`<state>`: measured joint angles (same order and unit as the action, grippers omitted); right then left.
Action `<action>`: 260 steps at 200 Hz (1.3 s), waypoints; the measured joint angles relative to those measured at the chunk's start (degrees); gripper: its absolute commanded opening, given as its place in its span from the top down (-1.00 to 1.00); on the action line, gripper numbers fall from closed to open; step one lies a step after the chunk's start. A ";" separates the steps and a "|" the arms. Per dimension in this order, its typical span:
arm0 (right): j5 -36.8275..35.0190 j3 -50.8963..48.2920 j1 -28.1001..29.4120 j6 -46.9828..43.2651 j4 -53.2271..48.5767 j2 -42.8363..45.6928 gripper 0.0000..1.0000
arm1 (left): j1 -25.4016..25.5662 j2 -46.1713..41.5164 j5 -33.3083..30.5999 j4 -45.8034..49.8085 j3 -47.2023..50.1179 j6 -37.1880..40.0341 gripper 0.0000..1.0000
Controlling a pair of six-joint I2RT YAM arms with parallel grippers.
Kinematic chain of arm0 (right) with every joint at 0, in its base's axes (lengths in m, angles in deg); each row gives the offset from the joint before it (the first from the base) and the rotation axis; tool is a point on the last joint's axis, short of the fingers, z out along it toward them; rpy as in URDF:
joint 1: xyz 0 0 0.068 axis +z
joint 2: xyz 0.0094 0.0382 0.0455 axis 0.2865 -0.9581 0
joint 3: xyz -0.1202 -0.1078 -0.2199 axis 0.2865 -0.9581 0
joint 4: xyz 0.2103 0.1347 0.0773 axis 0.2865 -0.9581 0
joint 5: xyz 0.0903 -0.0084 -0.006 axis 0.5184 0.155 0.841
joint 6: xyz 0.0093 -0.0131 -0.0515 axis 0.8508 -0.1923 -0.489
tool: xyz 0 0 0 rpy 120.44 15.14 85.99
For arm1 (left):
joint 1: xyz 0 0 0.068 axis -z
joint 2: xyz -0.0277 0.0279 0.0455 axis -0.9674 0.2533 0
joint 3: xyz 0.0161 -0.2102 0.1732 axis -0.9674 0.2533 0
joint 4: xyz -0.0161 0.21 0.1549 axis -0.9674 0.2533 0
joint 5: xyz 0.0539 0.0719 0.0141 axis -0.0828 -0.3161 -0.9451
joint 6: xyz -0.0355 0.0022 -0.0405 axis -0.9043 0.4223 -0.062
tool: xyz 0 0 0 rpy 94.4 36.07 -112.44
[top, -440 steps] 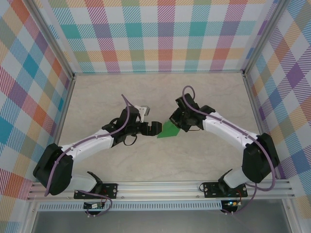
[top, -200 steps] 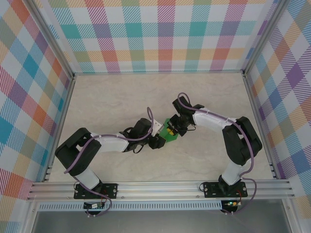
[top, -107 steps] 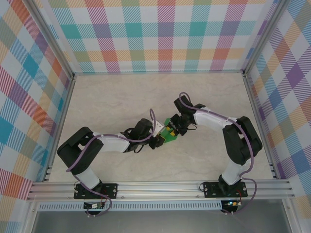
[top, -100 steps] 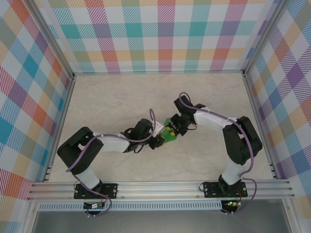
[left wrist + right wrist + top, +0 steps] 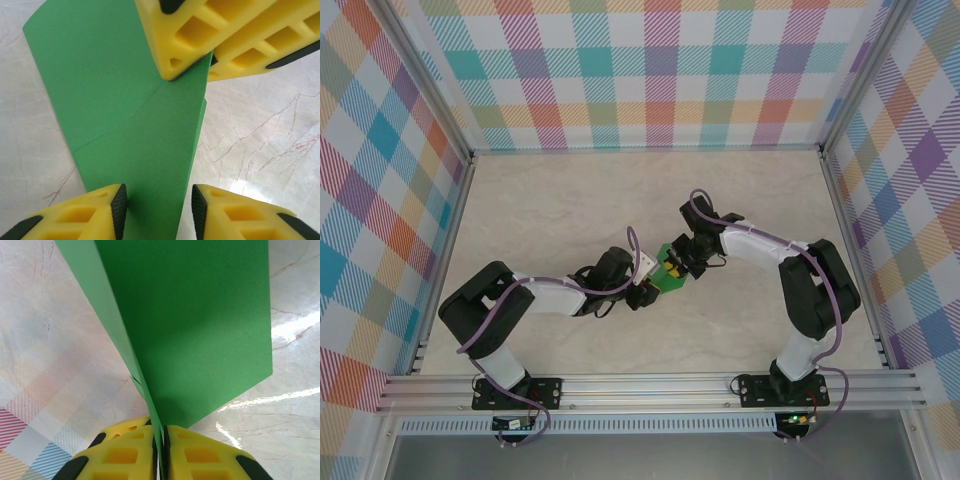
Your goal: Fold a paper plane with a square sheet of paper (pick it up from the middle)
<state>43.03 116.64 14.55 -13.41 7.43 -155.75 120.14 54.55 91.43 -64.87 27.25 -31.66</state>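
Observation:
The green sheet of paper (image 5: 672, 281) is folded into creased layers at the middle of the table. In the right wrist view it (image 5: 200, 330) rises away from my right gripper (image 5: 161, 445), which is shut on its near folded edge. My right gripper (image 5: 673, 266) holds it from the far right side. My left gripper (image 5: 645, 293) meets the paper from the left. Its jaws (image 5: 159, 210) stand apart, astride the narrow end of the paper (image 5: 125, 115), and the right pad is clear of the paper's edge. The right gripper's yellow fingers (image 5: 200, 40) pinch the far end.
The marble-look tabletop (image 5: 570, 210) is boxed in by plaid walls (image 5: 650, 70) on three sides. An aluminium rail (image 5: 650, 385) with both arm bases runs along the near edge. The two forearms almost meet over the paper.
Since two seconds ago both arms have drawn in and the left elbow has folded back. Over the last second the left jaws narrowed around the paper; the paper has barely shifted.

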 measured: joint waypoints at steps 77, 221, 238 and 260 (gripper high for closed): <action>1.29 0.00 -1.07 -1.73 0.90 0.07 0.09 | 0.02 1.03 1.07 -0.98 0.00 -1.07 0.58; 3.26 -19.65 -3.26 -20.33 18.56 16.26 -0.28 | -1.27 1.60 11.69 3.52 -3.43 -22.49 0.80; 4.87 -20.02 -3.26 -21.79 21.20 15.06 -0.19 | -1.95 2.03 13.35 3.48 -3.43 -25.51 0.81; 6.12 -20.02 -3.26 -23.71 23.71 12.85 -0.08 | -2.99 2.78 14.84 3.19 -3.43 -29.33 0.81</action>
<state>49.15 96.62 11.29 -37.13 31.14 -142.90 117.15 57.33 106.28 -61.68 23.82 -61.00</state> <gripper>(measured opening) 0.566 0.098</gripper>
